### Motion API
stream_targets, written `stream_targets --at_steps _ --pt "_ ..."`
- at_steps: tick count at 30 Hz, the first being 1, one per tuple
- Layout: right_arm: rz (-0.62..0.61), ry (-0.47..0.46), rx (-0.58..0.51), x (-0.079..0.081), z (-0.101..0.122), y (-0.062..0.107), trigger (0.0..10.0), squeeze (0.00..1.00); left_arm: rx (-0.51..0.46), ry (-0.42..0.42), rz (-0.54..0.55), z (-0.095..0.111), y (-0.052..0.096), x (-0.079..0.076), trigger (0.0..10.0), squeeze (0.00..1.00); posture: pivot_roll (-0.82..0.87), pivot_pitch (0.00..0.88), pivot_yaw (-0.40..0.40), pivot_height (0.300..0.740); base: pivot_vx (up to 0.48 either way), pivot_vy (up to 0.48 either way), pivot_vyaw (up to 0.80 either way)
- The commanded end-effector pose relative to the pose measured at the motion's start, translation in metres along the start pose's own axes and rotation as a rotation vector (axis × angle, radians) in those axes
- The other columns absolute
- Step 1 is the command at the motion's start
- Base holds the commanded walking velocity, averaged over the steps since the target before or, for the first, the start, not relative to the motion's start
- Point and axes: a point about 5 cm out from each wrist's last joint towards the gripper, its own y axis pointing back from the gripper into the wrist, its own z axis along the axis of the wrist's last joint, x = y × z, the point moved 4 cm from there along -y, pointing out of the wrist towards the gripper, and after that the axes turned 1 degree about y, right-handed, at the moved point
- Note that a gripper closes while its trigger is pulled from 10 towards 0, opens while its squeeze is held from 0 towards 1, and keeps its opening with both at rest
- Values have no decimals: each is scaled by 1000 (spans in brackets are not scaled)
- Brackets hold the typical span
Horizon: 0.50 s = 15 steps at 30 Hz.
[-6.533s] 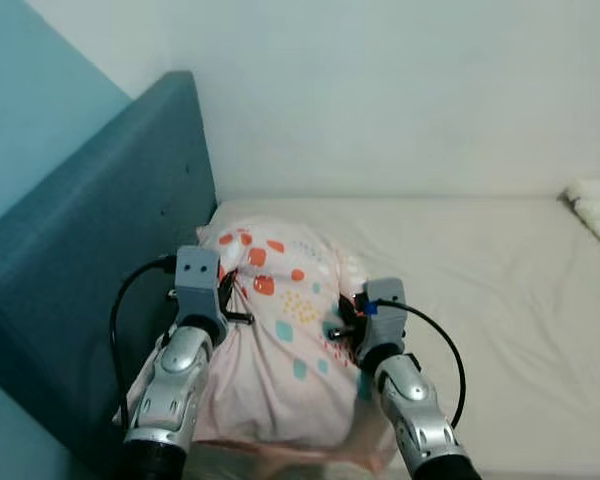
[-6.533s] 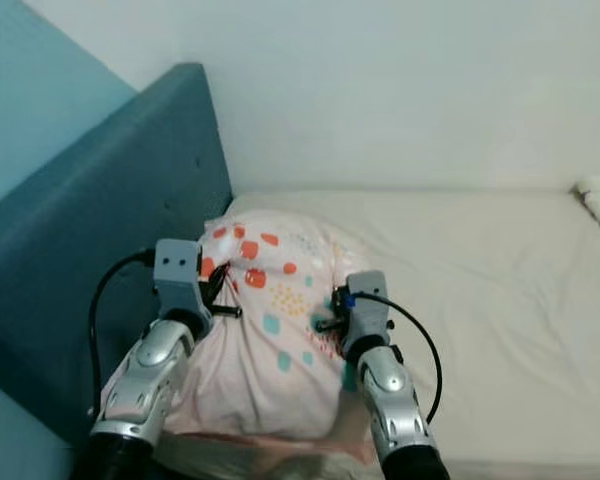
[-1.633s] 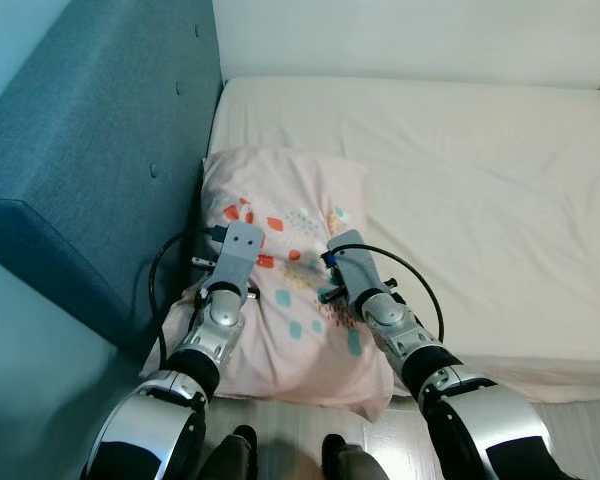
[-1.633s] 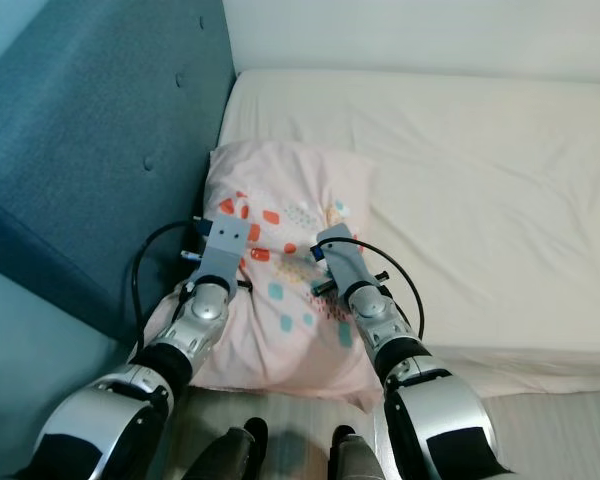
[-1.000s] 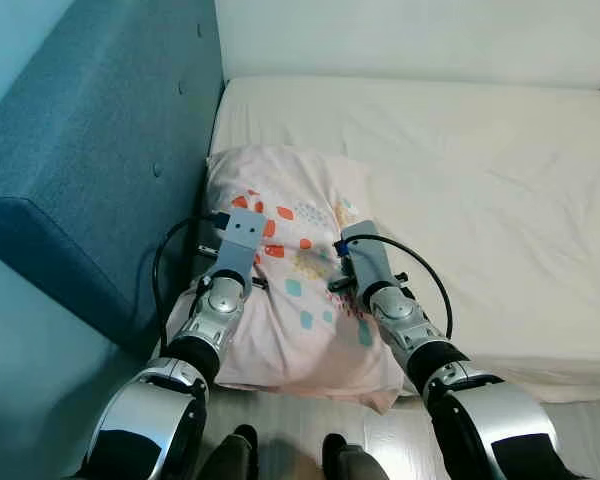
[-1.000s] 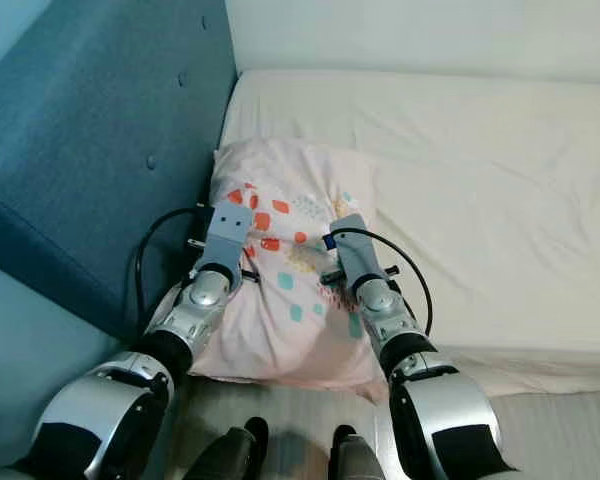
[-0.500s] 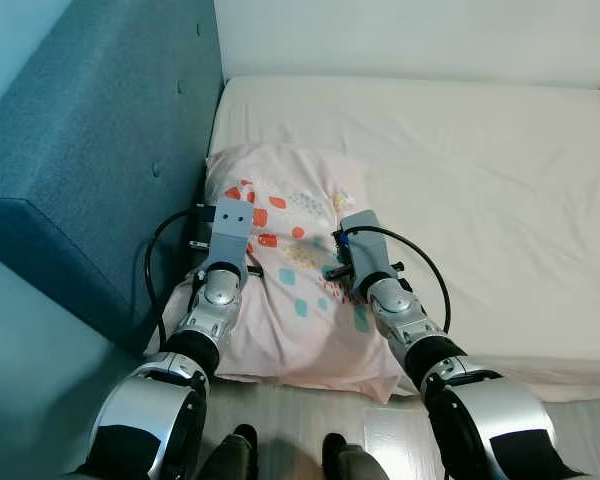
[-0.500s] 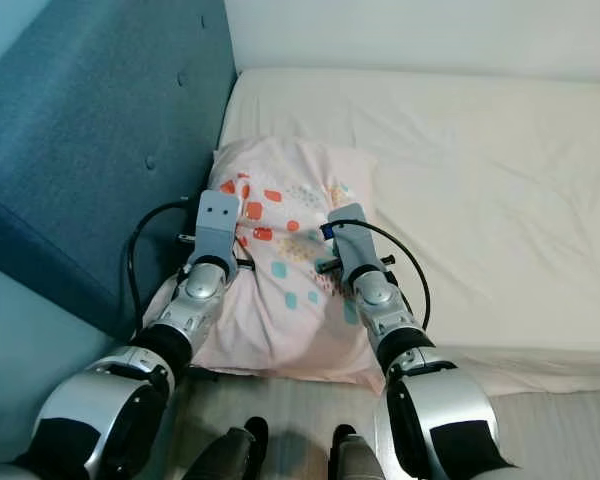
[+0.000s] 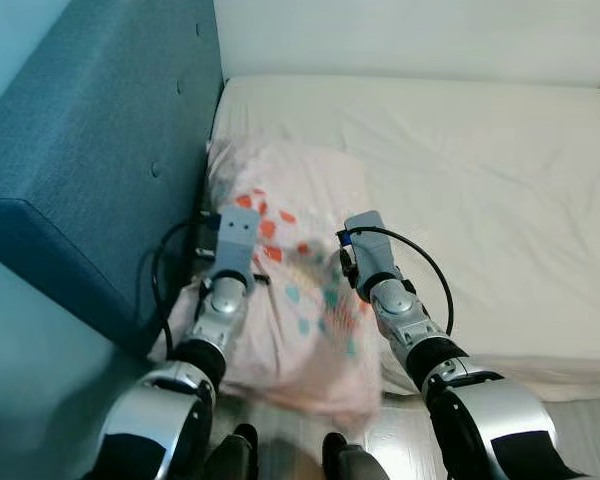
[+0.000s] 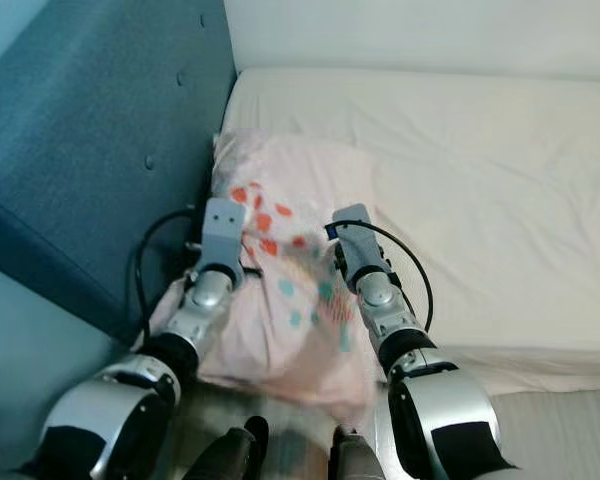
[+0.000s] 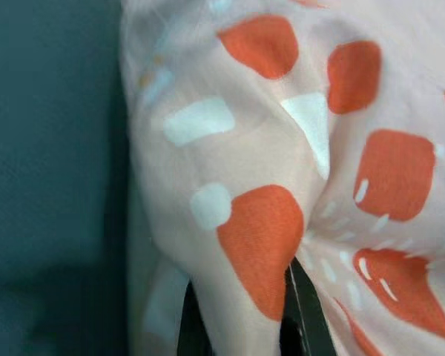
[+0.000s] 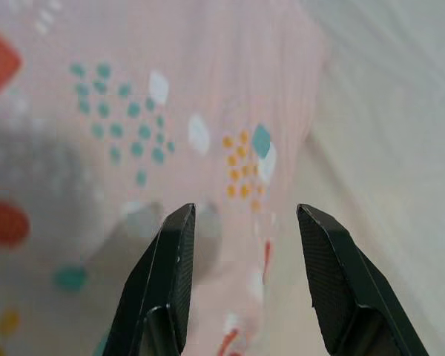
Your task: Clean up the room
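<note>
A pink pillow [image 9: 290, 200] with orange and teal patches lies at the head end of the bed, against the blue headboard [image 9: 90, 140]. Its near end is blurred and hangs over the mattress's front edge. Both silver arms reach onto it, the left at the pillow's headboard side and the right at its other side. In the left wrist view my left gripper [image 11: 245, 315] is shut on a fold of the pillow's fabric [image 11: 267, 222]. My right gripper [image 12: 245, 216] is open, its fingers [image 12: 170, 259] apart just above the pillow's surface [image 12: 133, 111] near its edge.
The white mattress [image 9: 480, 180] stretches to the right of the pillow, with a pale wall [image 9: 410, 35] behind it. A narrow gap runs between pillow and headboard. My feet [image 9: 280, 460] stand on the floor strip at the bed's front edge.
The pillow has gone blurred and its near end has dropped lower over the bed's edge. Both arms stay at about the same place on it.
</note>
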Motion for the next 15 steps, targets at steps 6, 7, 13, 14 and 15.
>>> stream_targets --at_steps 6,7,13,14,15 --pt "-38 -104 61 5 -32 12 10000 0 37 -14 -32 -18 11 -14 10000 0 115 382 34 740 0 0 0" --pt "-43 -121 57 5 -33 13 10000 0 47 -12 -32 -21 12 -14 10000 0 115 382 34 740 0 0 0" --pt "-73 -171 34 6 -37 17 10000 0 82 -15 31 -23 9 -5 10000 63 103 381 37 740 0 0 0" --pt "-73 -175 30 8 -38 18 10000 0 95 -8 43 -23 8 -2 10000 63 100 381 38 740 0 0 0" --pt "-70 -172 24 10 -39 20 10000 0 109 7 61 -22 6 2 10000 290 99 382 37 740 0 0 0"
